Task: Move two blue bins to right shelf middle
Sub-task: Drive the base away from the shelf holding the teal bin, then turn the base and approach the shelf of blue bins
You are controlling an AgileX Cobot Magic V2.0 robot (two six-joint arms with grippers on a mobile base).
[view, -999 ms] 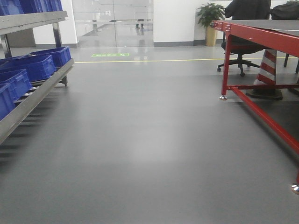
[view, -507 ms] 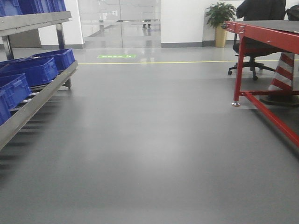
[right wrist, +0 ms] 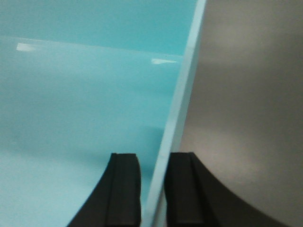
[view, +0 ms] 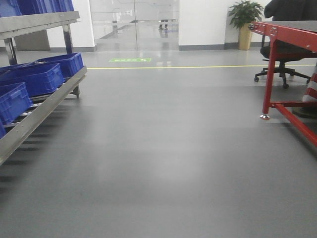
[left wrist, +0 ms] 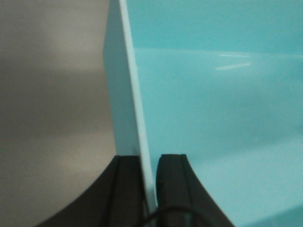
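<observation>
While fingers (left wrist: 173,189) clamp bin (left wrist: 213,118) edge, wide floor (view: 163,148) ahead.

Left gripper (left wrist: 149,161): two matte black fingers (left wrist: 127,189), flat inner faces, outer sides flaring in a curve toward the base. Thin dark cable (left wrist: 163,211) arcs across the base. Right gripper (right wrist: 154,158): same black fingers (right wrist: 124,189), faint lengthwise seam on each.

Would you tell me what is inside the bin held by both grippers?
Only bare pale-blue interior of the bin shows; the left gripper and right gripper cover its nearest parts.
</observation>
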